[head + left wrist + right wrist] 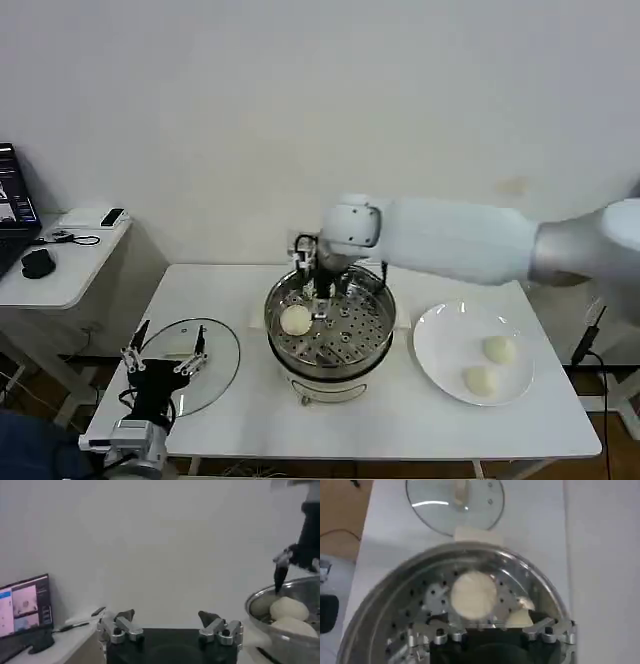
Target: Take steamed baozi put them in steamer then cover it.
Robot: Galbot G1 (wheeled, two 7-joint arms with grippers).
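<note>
Right pincer (318, 291), fingers apart, hangs inside the round shiny steel steamer (372, 335); its tips partly hide one small cream-white bun (519, 614), another (295, 319) beside. Left pincer (165, 353), spread, idles over the clear glass lid (222, 368).

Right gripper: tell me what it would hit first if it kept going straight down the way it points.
Probably the steamer's perforated tray, or the bun lying just ahead of the right gripper; depth is unclear. Its jaws are open, inside the rim.
</note>
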